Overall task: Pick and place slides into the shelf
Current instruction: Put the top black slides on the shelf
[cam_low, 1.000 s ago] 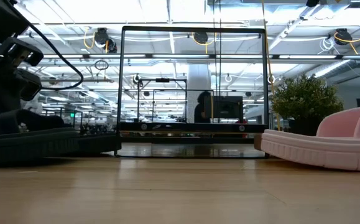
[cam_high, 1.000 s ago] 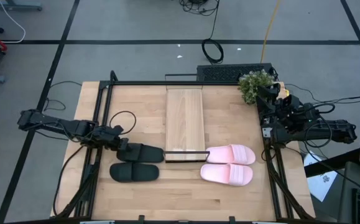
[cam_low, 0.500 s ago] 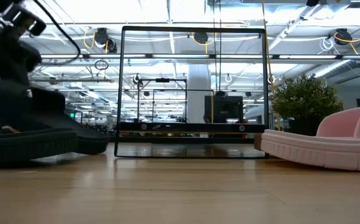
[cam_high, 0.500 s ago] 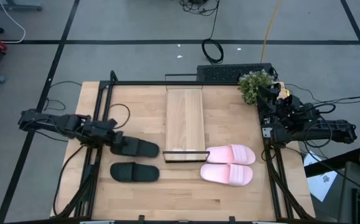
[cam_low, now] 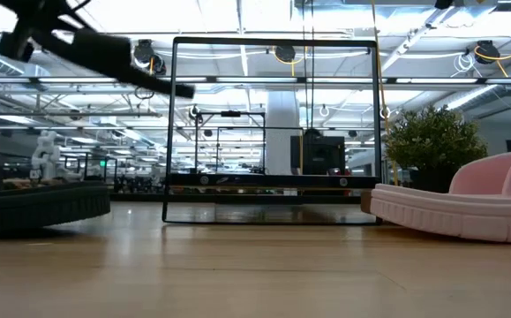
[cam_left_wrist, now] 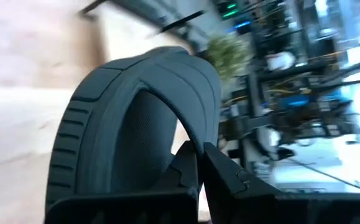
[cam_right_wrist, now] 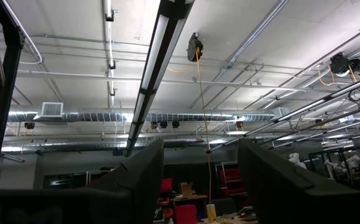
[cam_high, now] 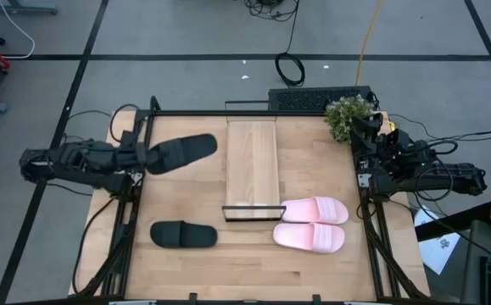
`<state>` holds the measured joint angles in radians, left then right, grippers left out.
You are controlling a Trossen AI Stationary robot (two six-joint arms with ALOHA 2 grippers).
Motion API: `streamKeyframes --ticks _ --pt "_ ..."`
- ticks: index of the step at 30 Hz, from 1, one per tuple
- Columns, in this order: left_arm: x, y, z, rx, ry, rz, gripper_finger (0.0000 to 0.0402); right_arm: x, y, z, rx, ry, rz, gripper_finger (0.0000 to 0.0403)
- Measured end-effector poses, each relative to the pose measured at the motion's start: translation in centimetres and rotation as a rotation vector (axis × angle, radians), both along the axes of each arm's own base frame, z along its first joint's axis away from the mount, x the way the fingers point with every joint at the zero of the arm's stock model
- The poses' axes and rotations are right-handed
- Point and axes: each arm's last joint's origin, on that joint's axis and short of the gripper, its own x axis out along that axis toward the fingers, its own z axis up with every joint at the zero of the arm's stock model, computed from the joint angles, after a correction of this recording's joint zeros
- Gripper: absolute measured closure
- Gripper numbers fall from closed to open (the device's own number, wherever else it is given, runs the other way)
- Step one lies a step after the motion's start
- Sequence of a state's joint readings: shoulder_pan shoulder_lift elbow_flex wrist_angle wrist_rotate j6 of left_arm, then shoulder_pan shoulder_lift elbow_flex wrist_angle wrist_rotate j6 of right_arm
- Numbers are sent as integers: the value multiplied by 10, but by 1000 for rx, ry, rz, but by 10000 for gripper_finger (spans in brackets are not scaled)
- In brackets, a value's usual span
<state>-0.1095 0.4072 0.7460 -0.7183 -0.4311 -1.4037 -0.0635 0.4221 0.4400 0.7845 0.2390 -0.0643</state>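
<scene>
Raised black slide (cam_high: pixel 180 152) in left hand (cam_high: pixel 140 156)

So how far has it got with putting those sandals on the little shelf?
Nothing is on the shelf yet. The left tool is shut on one black slide, held in the air beside the shelf. Left to do: the other black slide and the two pink slides, all on the table. The right tool waits by the plant.

A small green potted plant (cam_high: pixel 348 116) stands at the far right corner of the wooden surface (cam_high: pixel 186 267). Behind it lies a black keyboard (cam_high: pixel 300 99), and a coiled black cable (cam_high: pixel 291 69) rests on the grey floor (cam_high: pixel 186 30).
</scene>
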Motion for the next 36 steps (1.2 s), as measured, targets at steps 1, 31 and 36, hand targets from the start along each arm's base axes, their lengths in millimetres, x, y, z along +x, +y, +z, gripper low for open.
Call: streamKeyframes --ticks 1,31,36 --pt "4 0 3 15 -19 0 401 0 0 0 0 0 0 206" --pt "151 176 -73 44 -141 -418 402 0 0 0 44 -14 41 206" --pt "163 187 -88 86 -167 -416 402 0 -2 -1 70 -7 -11 206"
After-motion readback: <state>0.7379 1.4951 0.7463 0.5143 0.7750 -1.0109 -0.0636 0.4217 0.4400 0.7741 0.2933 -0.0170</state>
